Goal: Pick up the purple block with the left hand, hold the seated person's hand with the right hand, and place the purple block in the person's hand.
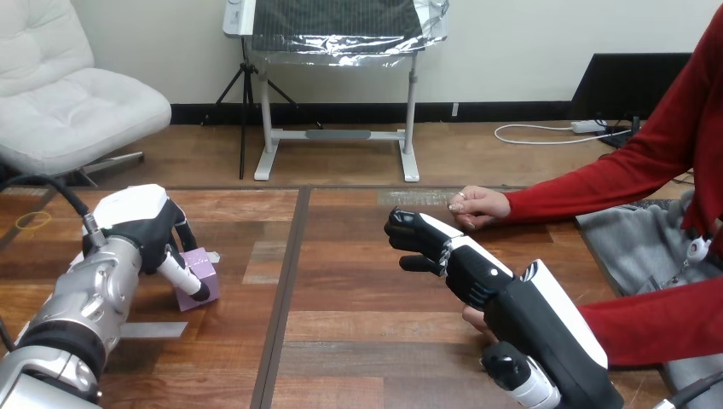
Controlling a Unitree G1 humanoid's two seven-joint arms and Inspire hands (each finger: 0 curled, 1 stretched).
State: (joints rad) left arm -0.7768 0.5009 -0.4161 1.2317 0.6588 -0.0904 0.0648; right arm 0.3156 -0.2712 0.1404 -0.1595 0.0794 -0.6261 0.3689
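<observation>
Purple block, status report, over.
Left hand curled round purple block, block on table. Right hand beside person's hand, not holding it. Nothing blocking.

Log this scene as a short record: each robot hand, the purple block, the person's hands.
left hand: fingers curled round the purple block
purple block: standing on the table, left side
right hand: mid-table, fingers mostly open, holding nothing
person's far hand: resting on the table just beyond the right hand
person's near hand: partly hidden under the right forearm
handover: not yet done
</observation>
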